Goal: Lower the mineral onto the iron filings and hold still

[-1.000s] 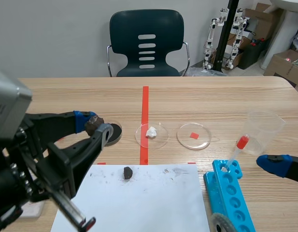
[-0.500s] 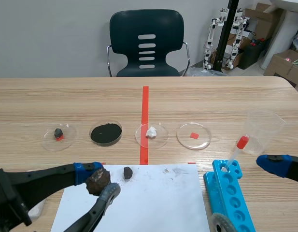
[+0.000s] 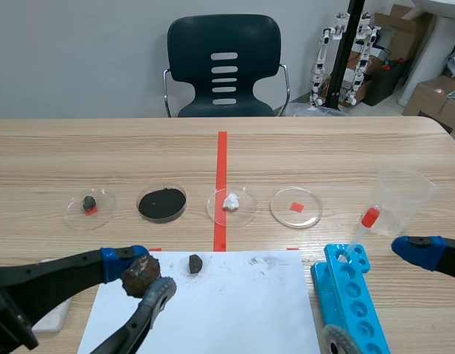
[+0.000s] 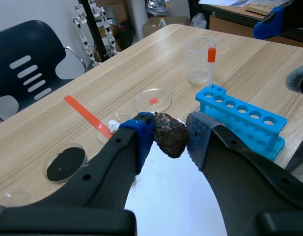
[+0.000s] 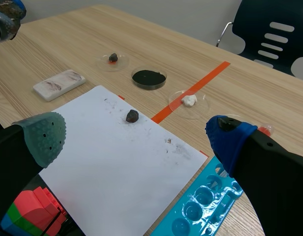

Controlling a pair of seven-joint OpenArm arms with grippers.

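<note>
You are working in a robotics lab set up for a bench science test. Your wooden table (image 3: 323, 147) carries petri dishes (image 3: 282, 200), a blue test-tube rack (image 3: 360, 310) and a clear beaker (image 3: 405, 198). To the right of the chair (image 3: 224, 29), small white robot arms (image 3: 322, 55) and cardboard boxes (image 3: 426, 99) stand along the wall.

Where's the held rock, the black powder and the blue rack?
mineral (image 4: 170, 133): left wrist view, its middle.
iron filings (image 3: 161, 203): scene view, middle of the black patch.
blue rack (image 3: 355, 293): scene view, its top face.
</note>
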